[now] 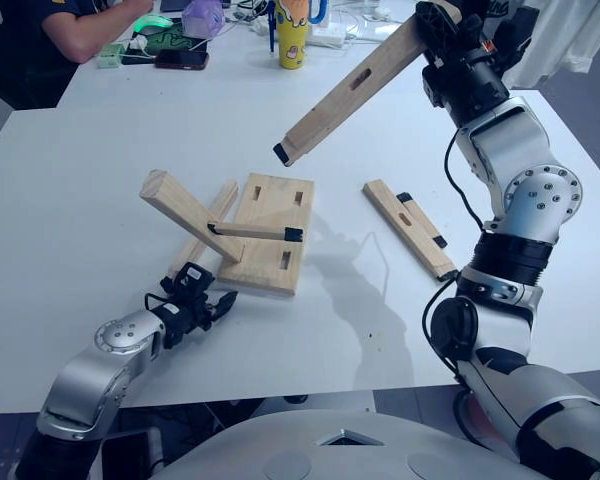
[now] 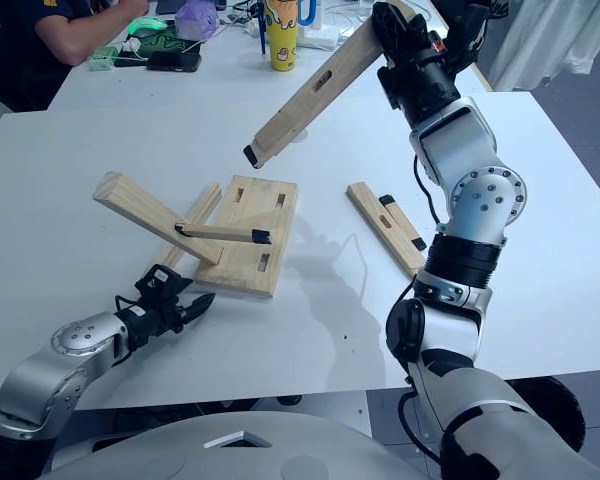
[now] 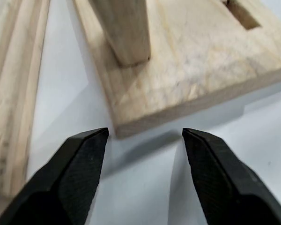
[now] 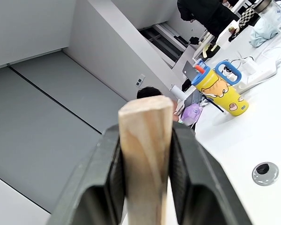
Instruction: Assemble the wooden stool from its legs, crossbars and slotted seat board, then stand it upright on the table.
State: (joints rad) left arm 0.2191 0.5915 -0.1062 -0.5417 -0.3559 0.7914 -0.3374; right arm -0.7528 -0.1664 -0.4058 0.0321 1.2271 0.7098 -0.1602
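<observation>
The pale rectangular wooden seat board with slots lies flat on the white table, in front of the robot and a little to its left. 1 square wooden leg stands in a slot near the board's left edge and tilts away to the robot's left. A thin wooden crossbar with a black tip juts from this leg across the board. A 2nd wooden leg lies flat on the table along the board's left edge, passing under the tilted one.

The left gripper sits low over the table just before the board's near left corner, its 2 black fingers spread apart and holding nothing.

The right gripper is raised high over the far right of the table, fingers clamped on the upper end of a slotted wooden leg, which slopes down toward the board and ends in the air above its far edge.

To the right of the board, well apart from it, a 4th slotted leg lies flat with a short black-tipped crossbar just beside it.
</observation>
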